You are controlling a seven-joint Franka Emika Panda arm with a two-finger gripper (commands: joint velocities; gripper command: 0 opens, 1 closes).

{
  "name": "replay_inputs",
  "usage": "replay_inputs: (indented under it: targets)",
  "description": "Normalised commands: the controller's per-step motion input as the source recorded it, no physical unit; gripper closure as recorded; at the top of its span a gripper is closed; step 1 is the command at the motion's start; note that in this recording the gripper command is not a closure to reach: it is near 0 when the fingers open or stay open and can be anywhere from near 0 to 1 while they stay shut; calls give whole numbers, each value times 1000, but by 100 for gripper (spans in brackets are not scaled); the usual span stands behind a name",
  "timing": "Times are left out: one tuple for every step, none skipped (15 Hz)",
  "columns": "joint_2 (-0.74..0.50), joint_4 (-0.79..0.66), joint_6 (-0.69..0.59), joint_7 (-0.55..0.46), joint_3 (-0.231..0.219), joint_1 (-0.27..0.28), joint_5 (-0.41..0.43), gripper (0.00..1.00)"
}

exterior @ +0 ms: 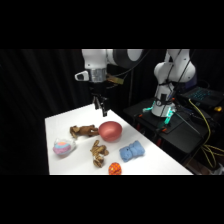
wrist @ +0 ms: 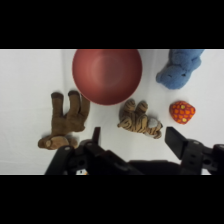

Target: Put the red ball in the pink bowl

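Gripper (wrist: 134,137) hangs above the white table (wrist: 25,90), fingers spread wide and empty; red ball (wrist: 182,112) lies apart from the pink bowl (wrist: 107,75).

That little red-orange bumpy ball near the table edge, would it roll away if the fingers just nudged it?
Probably a little. The red ball is round and sits free on the table, touching nothing, so a nudge could send it rolling. Its bumpy surface may slow it and should give the fingers some grip. It looks small and likely light.
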Motion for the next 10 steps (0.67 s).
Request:
replay_inputs:
  targets:
    - [-1, 10, -16, 3, 18, -17, -2, 0]
    - [-24, -16, 28, 62, 18, -10, -45, 0]
    - [-23, -24, 53, 84, 30, 3, -52, 0]
    - [2, -28, 109, 170, 49, 33, -93, 0]
    - [25, -17, 121, 180, 69, 56, -74, 0]
    - [62, 2, 135, 221, 97, 97, -107, 0]
    - [93, 29, 132, 200, 114, 118, -90, 0]
    - [135, 66, 123, 201, 126, 140, -102, 0]
    - [162, 99, 105, 192, 142, 161, -95, 0]
    - [185, 136, 87, 159, 136, 157, -84, 0]
